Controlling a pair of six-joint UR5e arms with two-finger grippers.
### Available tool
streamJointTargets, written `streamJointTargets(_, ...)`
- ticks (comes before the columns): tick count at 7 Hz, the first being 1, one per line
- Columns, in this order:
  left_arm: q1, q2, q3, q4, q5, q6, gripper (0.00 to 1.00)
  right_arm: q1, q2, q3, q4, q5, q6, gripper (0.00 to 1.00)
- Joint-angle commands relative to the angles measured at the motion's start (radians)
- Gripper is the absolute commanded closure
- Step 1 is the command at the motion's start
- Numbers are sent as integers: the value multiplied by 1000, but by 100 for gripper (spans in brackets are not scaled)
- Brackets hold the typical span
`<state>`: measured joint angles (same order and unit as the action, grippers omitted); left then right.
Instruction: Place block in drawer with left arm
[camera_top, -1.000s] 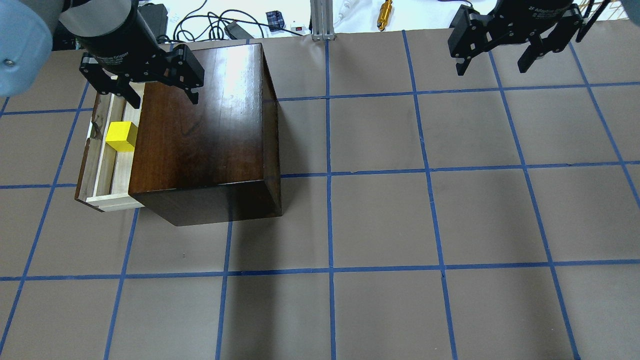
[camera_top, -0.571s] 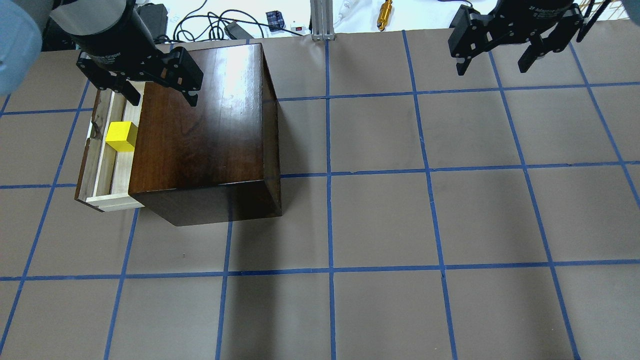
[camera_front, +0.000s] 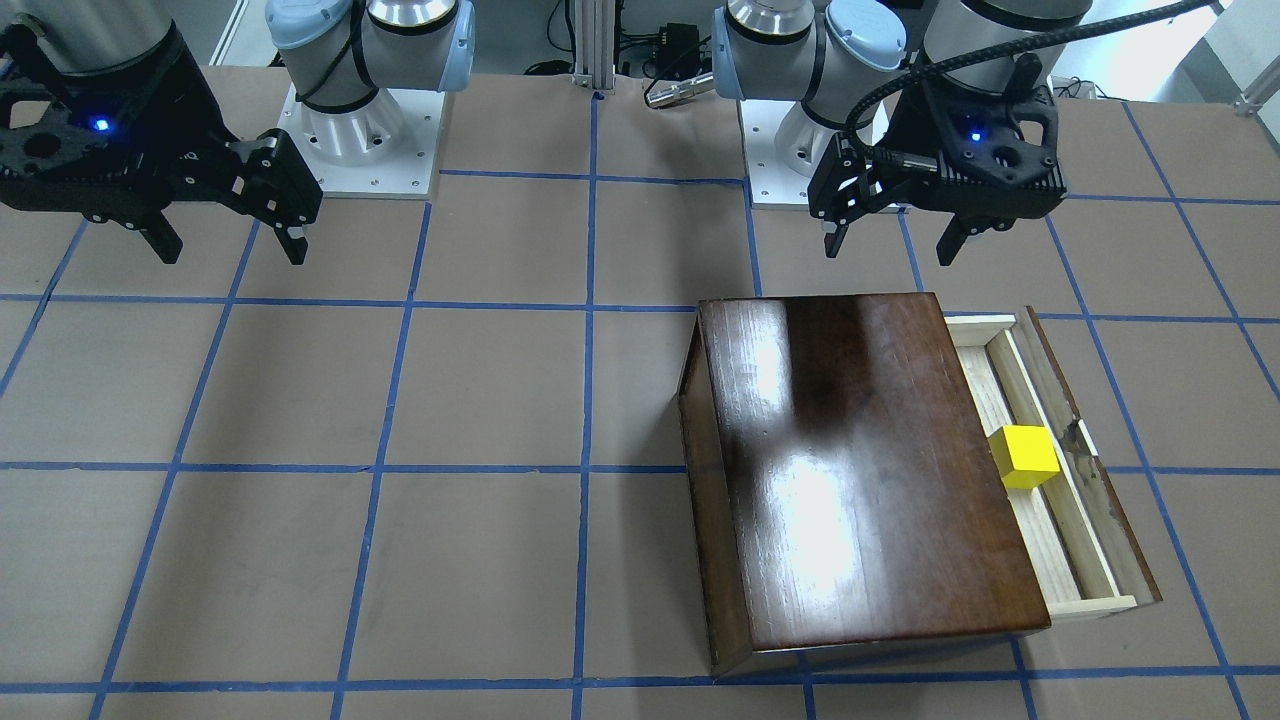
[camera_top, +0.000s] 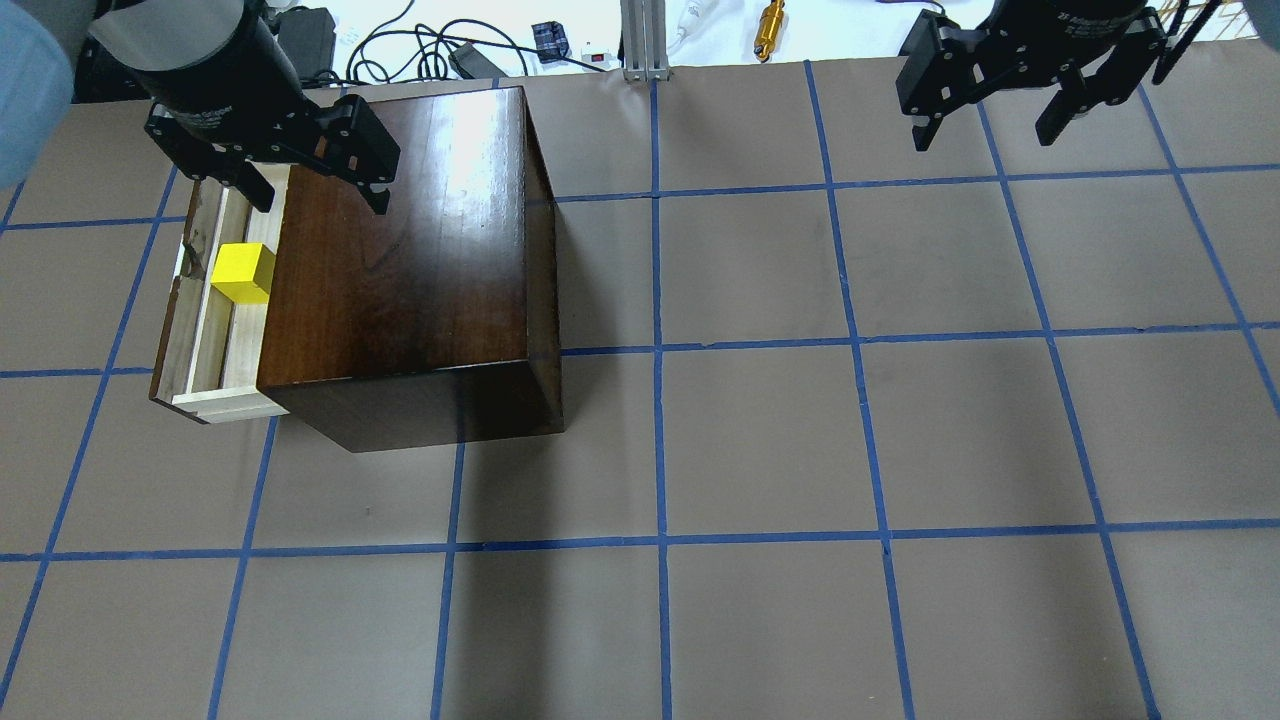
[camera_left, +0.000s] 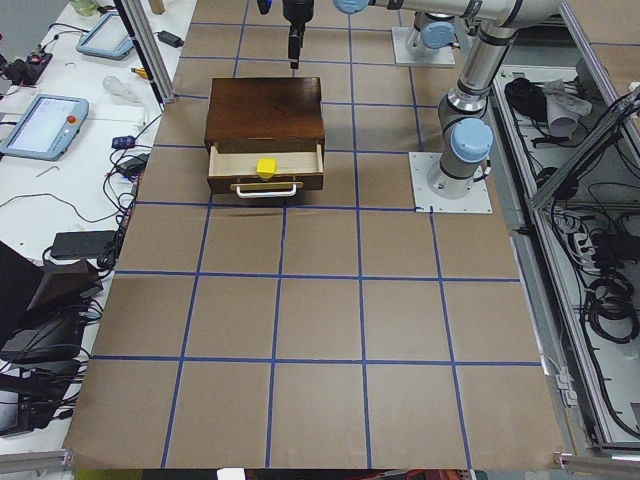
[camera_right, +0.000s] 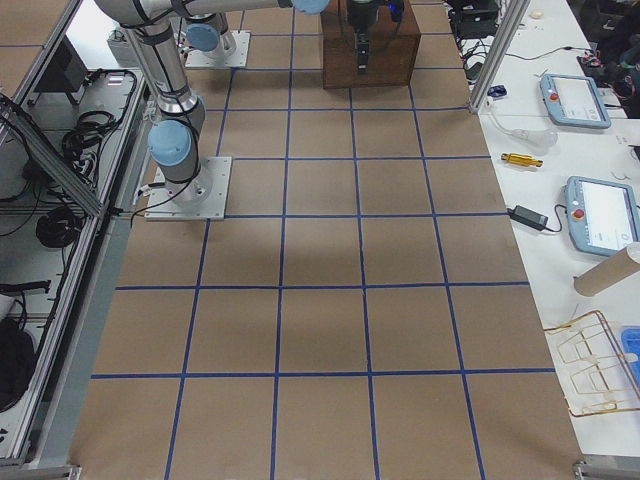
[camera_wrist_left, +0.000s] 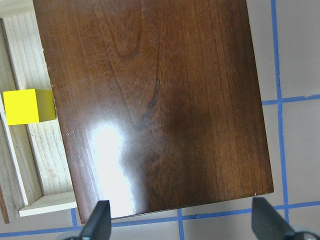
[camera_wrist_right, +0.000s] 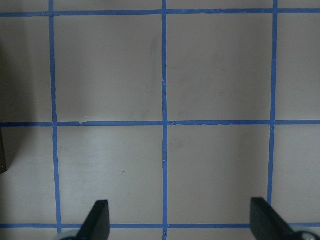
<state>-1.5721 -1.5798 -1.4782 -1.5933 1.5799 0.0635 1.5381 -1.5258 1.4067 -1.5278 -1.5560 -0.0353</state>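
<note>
Overhead exterior: block (camera_top: 243, 272) lies in drawer (camera_top: 240, 345) — left gripper (camera_top: 320, 200) spread, holding nothing.

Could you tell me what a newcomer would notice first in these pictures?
The bright yellow block lies in the open drawer, which juts from a glossy dark-brown box on the left of the table. The left gripper hangs open and empty above that box; the right gripper, open too, hovers at the far right.
</note>
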Motion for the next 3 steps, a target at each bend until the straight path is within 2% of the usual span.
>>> streamJointTargets(1, 1, -3, 1, -1, -1, -11, 0, 1, 1, 0, 0, -1, 0, 0)
streamJointTargets(3, 1, -19, 1, 1, -1, -13, 0, 1, 0, 0, 0, -1, 0, 0)
